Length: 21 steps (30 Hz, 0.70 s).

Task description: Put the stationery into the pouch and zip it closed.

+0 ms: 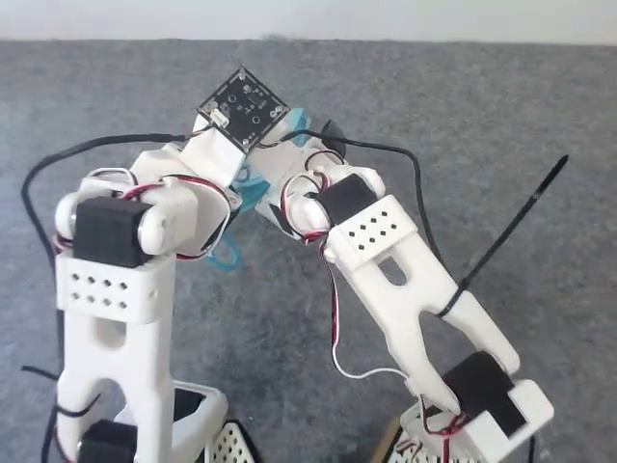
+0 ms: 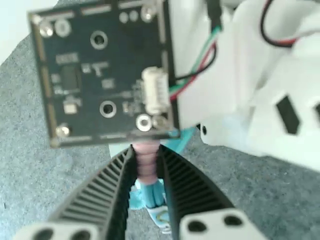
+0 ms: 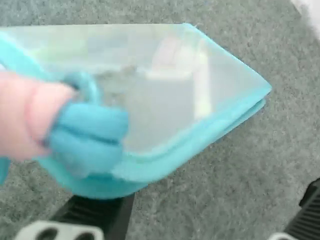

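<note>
Zipping stage, by the look of it. Over to the left gripper (image 2: 146, 159): clamped tight on a pink ribbed tab (image 2: 146, 167), with a teal cord (image 2: 148, 194) dangling below, most likely the zip pull. Now the right gripper (image 3: 202, 220): spread wide, black jaws well apart, and the pouch (image 3: 190, 100) just beyond them, its teal edge over one jaw. Touching or not, cannot tell. Stationery (image 3: 200, 87) most likely inside already: pale shapes behind the clear side, too blurred to name. From above, pouch (image 1: 249, 189) tucked between the two wrists over the grey carpet (image 1: 501, 116), mostly hidden under a camera board (image 1: 243, 104).

To do it well:
- Close the right jaws on the pouch's far corner first, to anchor the body.
- Then draw the tab straight along the zip line, never upward, never sideways.
- Keep the pouch taut between both grips.
- Mind the wrists: very close together, little room to swing.
- Ease off at any bunching of the fabric.
</note>
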### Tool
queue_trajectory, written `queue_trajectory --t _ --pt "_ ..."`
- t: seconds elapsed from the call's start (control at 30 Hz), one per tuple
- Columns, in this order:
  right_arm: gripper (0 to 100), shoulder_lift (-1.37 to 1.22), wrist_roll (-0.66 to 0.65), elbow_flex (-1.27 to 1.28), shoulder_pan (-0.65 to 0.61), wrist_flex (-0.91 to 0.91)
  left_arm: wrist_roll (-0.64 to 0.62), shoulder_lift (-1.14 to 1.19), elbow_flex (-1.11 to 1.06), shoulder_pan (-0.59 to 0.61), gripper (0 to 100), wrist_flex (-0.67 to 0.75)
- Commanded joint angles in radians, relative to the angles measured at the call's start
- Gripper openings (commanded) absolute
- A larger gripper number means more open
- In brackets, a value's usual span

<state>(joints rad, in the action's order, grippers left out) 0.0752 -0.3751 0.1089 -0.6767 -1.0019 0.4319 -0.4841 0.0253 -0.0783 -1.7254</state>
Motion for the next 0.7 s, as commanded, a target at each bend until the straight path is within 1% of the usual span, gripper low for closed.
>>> queue_trajectory --t 0.0,0.13,0.33,0.4,0.53,0.6,0.67 --pt "44.9 -0.002 0.005 -0.049 -0.004 -0.015 0.014 -0.041 0.004 -0.012 1 -0.026" --pt "43.6 -0.002 -0.061 -0.031 0.005 -0.022 0.014 -0.037 0.004 -0.008 1 -0.029" --pt "25.4 -0.002 -0.086 -0.034 0.007 -0.015 0.014 -0.035 0.004 -0.011 1 -0.028" --pt "22.6 -0.002 -0.086 -0.034 0.007 -0.005 0.014 -0.035 0.004 -0.011 1 -0.028" --pt "20.9 -0.001 -0.08 -0.034 0.012 0.012 0.014 -0.035 -0.012 -0.012 1 -0.028" --pt "17.7 -0.001 -0.078 -0.035 0.012 0.015 0.014 -0.037 -0.027 -0.012 1 -0.026" --pt "12.5 -0.001 -0.078 -0.035 0.007 0.015 0.014 -0.035 -0.042 -0.012 1 -0.026"
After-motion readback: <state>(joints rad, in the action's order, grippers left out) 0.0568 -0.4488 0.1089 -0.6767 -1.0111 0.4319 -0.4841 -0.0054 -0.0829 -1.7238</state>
